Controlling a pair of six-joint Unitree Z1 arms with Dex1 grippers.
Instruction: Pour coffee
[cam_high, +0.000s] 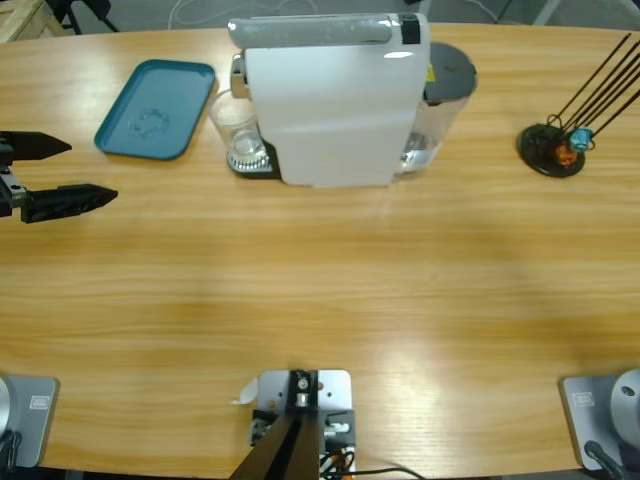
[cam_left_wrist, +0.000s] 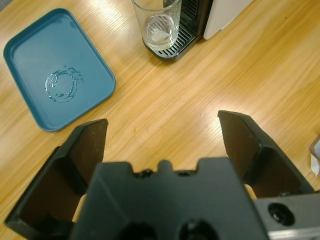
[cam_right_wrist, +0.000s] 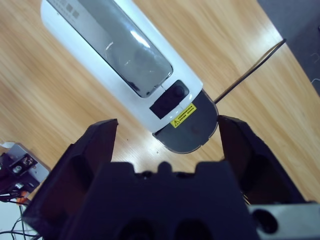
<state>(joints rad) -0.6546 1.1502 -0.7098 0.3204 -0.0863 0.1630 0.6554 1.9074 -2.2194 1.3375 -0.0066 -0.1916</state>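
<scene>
Left hand (cam_high: 82, 172) wide open, empty, over the counter (cam_high: 320, 290) left of the tray (cam_high: 156, 109). Right hand (cam_right_wrist: 167, 125) wide open, empty, above the coffee machine (cam_right_wrist: 120, 60). Glass (cam_left_wrist: 157, 24) on the machine's drip grate; coffee not discernible.

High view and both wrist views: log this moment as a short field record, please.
glass: clear, upright on the machine's drip grate, no amber liquid visible in it
coffee machine: white, mid-table
tray: teal, beside the glass, bearing only a wet ring
left claw: open, holding nothing, apart from the glass
right claw: open, above the machine
</scene>
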